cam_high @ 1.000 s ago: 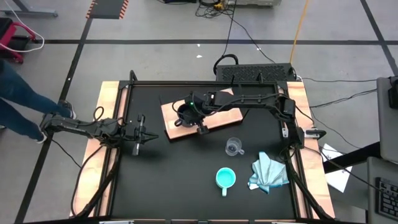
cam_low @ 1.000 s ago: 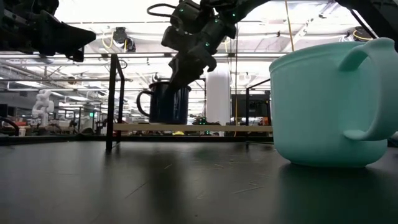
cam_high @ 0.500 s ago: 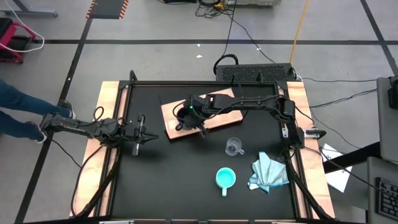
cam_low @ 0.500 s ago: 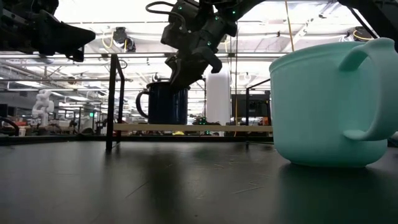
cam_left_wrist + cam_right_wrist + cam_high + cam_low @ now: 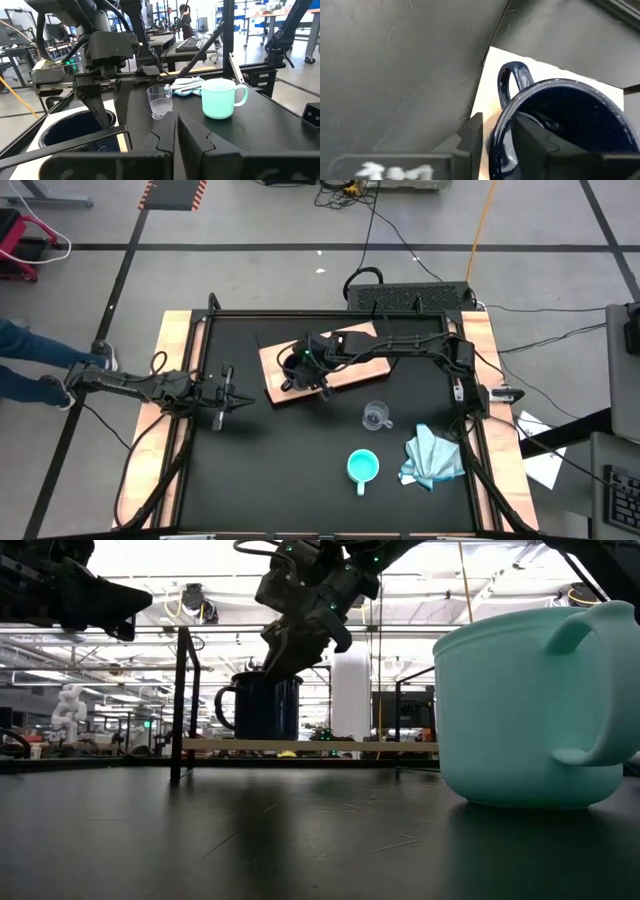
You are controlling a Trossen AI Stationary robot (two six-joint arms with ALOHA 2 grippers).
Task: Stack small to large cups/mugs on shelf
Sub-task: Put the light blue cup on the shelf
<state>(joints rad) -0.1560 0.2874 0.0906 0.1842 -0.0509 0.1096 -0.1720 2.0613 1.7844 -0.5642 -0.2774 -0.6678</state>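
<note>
The black mug (image 5: 292,363) stands upright on the left part of the light wood shelf (image 5: 350,368), its handle (image 5: 512,80) toward the table's left. My right gripper (image 5: 497,125) reaches over the shelf from the right and is open around the mug's rim. The clear glass cup (image 5: 376,416) and the turquoise mug (image 5: 362,466) stand on the black tabletop nearer the front edge. In the low view the turquoise mug (image 5: 530,710) is close and large. My left gripper (image 5: 232,396) waits, shut, at the table's left side. My right gripper is around the black mug's rim wall (image 5: 495,137), on the side next to the handle. One finger (image 5: 535,135) is inside the mug and one finger (image 5: 472,130) outside. The fingers slant down from above and from the right. The mug is upright, its base (image 5: 260,736) at the shelf's top.
A crumpled light-blue cloth (image 5: 432,458) lies near the table's right front corner, beside the turquoise mug. A black frame post (image 5: 182,700) stands at the shelf's left end. A person's legs (image 5: 30,370) show on the floor left of the table.
My right gripper has moved a little toward the table's left over the shelf, and the black mug has gone with it, staying upright. The person left of the table has stepped farther away.
</note>
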